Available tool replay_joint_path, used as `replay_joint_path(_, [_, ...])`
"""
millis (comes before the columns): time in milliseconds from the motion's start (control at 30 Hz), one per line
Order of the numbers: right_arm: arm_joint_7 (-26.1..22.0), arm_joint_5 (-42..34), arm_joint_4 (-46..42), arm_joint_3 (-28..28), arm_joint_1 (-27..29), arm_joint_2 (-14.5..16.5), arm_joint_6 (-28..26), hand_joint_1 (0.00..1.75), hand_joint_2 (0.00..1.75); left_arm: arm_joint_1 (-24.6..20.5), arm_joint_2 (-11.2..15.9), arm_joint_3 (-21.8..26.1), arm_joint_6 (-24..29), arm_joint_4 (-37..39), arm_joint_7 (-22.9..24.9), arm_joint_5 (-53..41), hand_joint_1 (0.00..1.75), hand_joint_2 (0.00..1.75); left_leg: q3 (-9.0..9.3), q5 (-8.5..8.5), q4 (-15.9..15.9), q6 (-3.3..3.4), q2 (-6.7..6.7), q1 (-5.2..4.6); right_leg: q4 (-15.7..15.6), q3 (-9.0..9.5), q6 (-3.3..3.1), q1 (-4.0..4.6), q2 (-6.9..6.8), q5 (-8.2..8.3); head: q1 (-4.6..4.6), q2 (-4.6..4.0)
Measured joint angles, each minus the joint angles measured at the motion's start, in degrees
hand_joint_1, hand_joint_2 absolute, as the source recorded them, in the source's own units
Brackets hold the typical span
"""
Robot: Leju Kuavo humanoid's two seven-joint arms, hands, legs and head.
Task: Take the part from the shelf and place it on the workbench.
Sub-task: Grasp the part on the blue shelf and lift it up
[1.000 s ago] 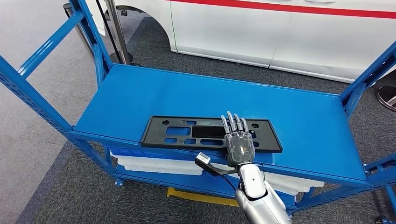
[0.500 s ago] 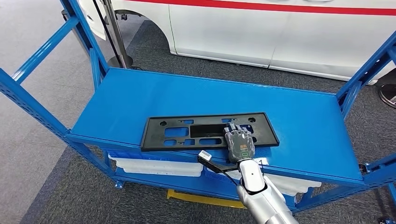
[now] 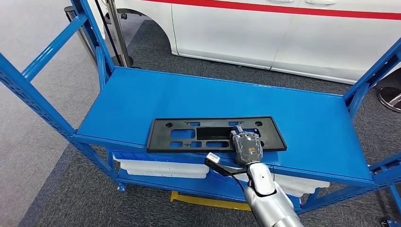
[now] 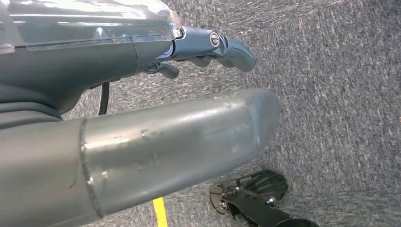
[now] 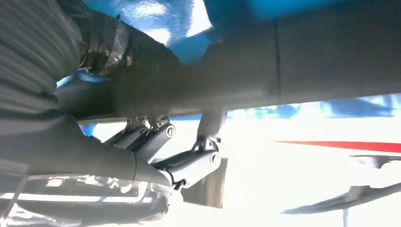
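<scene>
Part (image 3: pixel 208 134), a flat black panel, lies on the blue shelf (image 3: pixel 302 113), long axis crosswise to the robot; the right hand (image 3: pixel 247 146) curls over its near edge, apparently gripping it, towards the right end

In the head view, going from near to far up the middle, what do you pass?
Right hand → black part → bare blue shelf → grey carpet → white vehicle.
</scene>
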Motion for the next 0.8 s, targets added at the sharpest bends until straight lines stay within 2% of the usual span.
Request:
replay_joint_path(67, [-9.1, -14.7, -5.5, -0.4, 2.4, 1.0, 2.5, 1.75, 1.75, 0.0, -0.2, 0.7, 0.0, 0.0, -0.1, 0.3, 0.0, 0.0, 0.17, -0.3, 0.1, -0.46, 0.02, -0.1, -6.8, 3.34, -0.74, 0.43, -0.04, 2.35, -0.01, 0.0])
replay_joint_path(100, [-11.4, -21.5, -8.9, -0.1, 3.6, 1.6, 3.6, 1.75, 1.75, 0.0, -0.2, 1.1, 0.0, 0.0, -0.1, 0.4, 0.0, 0.0, 0.22, -0.41, 0.0, -0.76, 0.14, -0.1, -8.4, 4.08, -0.97, 0.66, -0.01, 2.59, -0.02, 0.0])
replay_joint_path(167, [-11.6, -29.1, -14.6, 0.8, 5.2, 2.6, 5.0, 1.75, 1.75, 0.0, -0.3, 1.7, 0.0, 0.0, -0.2, 0.4, 0.0, 0.0, 0.51, -0.49, -0.3, -1.45, 0.38, -0.08, -9.1, 4.36, -1.26, 0.81, 0.05, 2.52, -0.04, 0.0])
replay_joint_path(233, [-10.9, -30.8, -18.3, 1.4, 6.4, 3.3, 5.8, 1.75, 1.75, -0.1, -0.3, 2.2, 0.0, 0.0, -0.2, 0.4, 0.0, 0.0, 0.42, -1.42, 0.6, -1.96, 0.38, 0.0, -9.9, 4.89, -1.8, 0.57, -0.12, 2.79, -0.05, 0.0])
replay_joint_path(267, [-11.5, -31.0, -19.5, 1.6, 7.1, 3.4, 6.0, 1.75, 1.75, -0.1, -0.3, 2.4, 0.0, 0.0, -0.2, 0.4, 0.0, 0.0, -0.37, -2.74, 2.4, -2.15, 0.33, 0.03, -10.3, 5.09, -2.11, 0.41, -0.3, 2.95, -0.07, 0.0])
replay_joint_path(333, [-14.8, -35.2, -21.9, 2.2, 8.7, 3.5, 6.3, 1.75, 1.75, 0.1, -0.4, 2.7, 0.0, 0.0, -0.2, 0.4, 0.0, 0.0, -3.54, -6.44, 9.1, -2.42, 0.27, 0.13, -10.5, 5.02, -2.5, 0.44, -0.55, 3.02, -0.09, 0.0])
replay_joint_path(367, [-16.9, -38.9, -23.7, 2.5, 9.6, 3.5, 6.5, 1.75, 1.75, 0.2, -0.4, 2.8, 0.0, 0.0, -0.3, 0.3, 0.0, 0.0, -5.21, -7.74, 12.5, -2.58, 0.27, 0.16, -10.4, 4.86, -2.59, 0.49, -0.58, 3.01, -0.08, 0.0])
replay_joint_path(400, [-19.0, -43.5, -26.4, 3.2, 10.7, 3.4, 6.8, 1.75, 1.75, 0.3, -0.4, 3.1, 0.0, 0.0, -0.4, 0.3, 0.0, 0.0, -6.22, -7.99, 14.4, -2.71, 0.28, 0.18, -10.2, 4.72, -2.62, 0.51, -0.58, 2.94, -0.09, 0.0])
replay_joint_path(433, [-20.5, -47.9, -29.8, 3.9, 11.8, 3.4, 7.0, 1.75, 1.75, 0.3, -0.4, 3.4, 0.0, 0.0, -0.5, 0.4, 0.0, 0.0, -6.27, -7.12, 14.3, -2.81, 0.28, 0.2, -10.0, 4.6, -2.6, 0.47, -0.56, 2.82, -0.09, 0.0])
replay_joint_path(467, [-21.4, -51.5, -33.6, 4.9, 12.7, 3.3, 7.2, 1.75, 1.75, 0.4, -0.4, 3.8, 0.0, 0.0, -0.6, 0.4, 0.0, 0.0, -5.24, -5.18, 11.9, -2.84, 0.29, 0.24, -9.6, 4.53, -2.52, 0.41, -0.51, 2.61, -0.09, 0.0])
replay_joint_path(533, [-21.8, -56.4, -41.0, 6.8, 13.8, 2.8, 7.1, 1.75, 1.75, 0.4, -0.4, 4.5, 0.1, 0.0, -0.8, 0.4, 0.0, 0.87, -2.12, -1.6, 4.8, -2.73, 0.27, 0.24, -8.8, 4.37, -2.11, 0.41, -0.38, 2.05, -0.1, 0.0])
replay_joint_path(567, [-21.9, -58.3, -44.2, 7.6, 14.2, 2.4, 7.1, 1.75, 1.75, 0.3, -0.4, 4.8, 0.1, 0.0, -0.9, 0.4, 0.0, 1.31, -0.97, -0.78, 2.3, -2.5, 0.24, 0.17, -8.5, 4.22, -1.83, 0.49, -0.32, 1.85, -0.08, 0.0])
replay_joint_path(600, [-22.0, -60.1, -46.9, 8.2, 14.6, 1.9, 7.2, 1.75, 1.75, 0.3, -0.4, 5.2, 0.1, 0.0, -0.9, 0.4, 0.0, 1.75, -0.53, -0.72, 1.1, -2.26, 0.18, 0.07, -8.3, 4.05, -1.56, 0.58, -0.3, 1.76, -0.05, 0.0])
replay_joint_path(700, [-22.7, -64.7, -53.0, 9.4, 16.5, 0.5, 7.7, 1.75, 1.75, 0.4, -0.5, 6.2, -0.4, 0.0, -0.7, 0.6, 0.0, 1.75, -0.45, -0.67, 0.5, -1.31, 0.06, 0.05, -8.1, 3.81, -0.74, 0.56, -0.3, 1.64, -0.02, 0.0])
replay_joint_path(733, [-22.7, -65.9, -54.3, 9.5, 17.1, 0.2, 7.9, 1.75, 1.75, 0.5, -0.5, 6.5, -0.6, 0.0, -0.7, 0.7, 0.0, 1.75, -0.39, -0.5, 0.3, -0.95, 0.1, 0.15, -7.3, 3.51, -0.45, 0.49, -0.29, 1.01, -0.02, 0.0])
replay_joint_path(800, [-22.1, -67.7, -55.5, 9.6, 18.5, -0.5, 8.2, 1.75, 1.75, 0.4, -0.6, 7.3, -0.7, 0.0, -0.8, 1.3, 0.0, 1.75, -0.27, -0.31, 0.0, -0.34, 0.2, 0.27, -2.4, 1.32, 0.07, 0.29, -0.25, -1.96, -0.02, 0.0])
